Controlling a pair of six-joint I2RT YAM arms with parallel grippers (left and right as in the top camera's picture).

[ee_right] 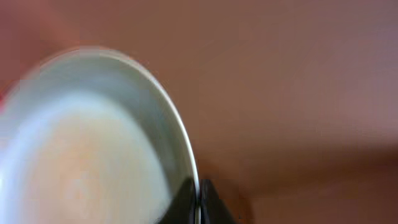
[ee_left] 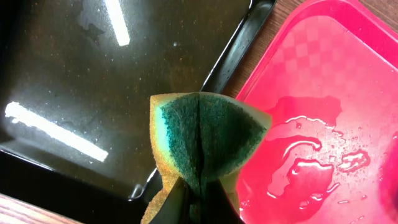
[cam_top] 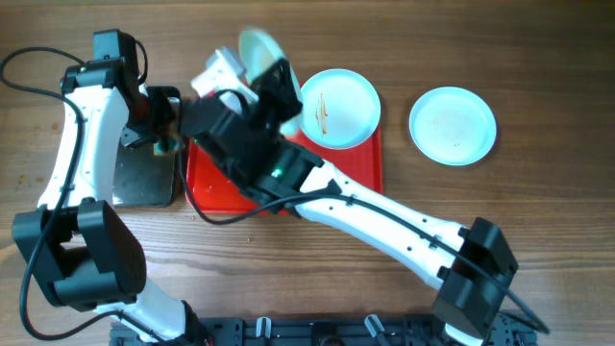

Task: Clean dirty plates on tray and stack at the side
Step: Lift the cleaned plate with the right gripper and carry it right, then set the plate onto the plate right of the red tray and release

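My right gripper (ee_right: 198, 196) is shut on the rim of a plate (ee_right: 93, 149), held tilted above the far left of the red tray (cam_top: 356, 168); this plate shows blurred in the overhead view (cam_top: 258, 48). A second plate (cam_top: 338, 108) with orange-brown streaks lies on the tray's far right corner. A third plate (cam_top: 453, 125) lies on the table to the right of the tray. My left gripper (ee_left: 199, 199) is shut on a folded green and yellow sponge (ee_left: 208, 137), over the gap between the black tray and the wet red tray (ee_left: 323, 112).
A smaller black tray (ee_left: 81, 93) sits left of the red tray and also shows in the overhead view (cam_top: 144, 178). Water pools on the red tray (ee_left: 311, 168). Wooden table (cam_top: 538, 221) extends to the right and front.
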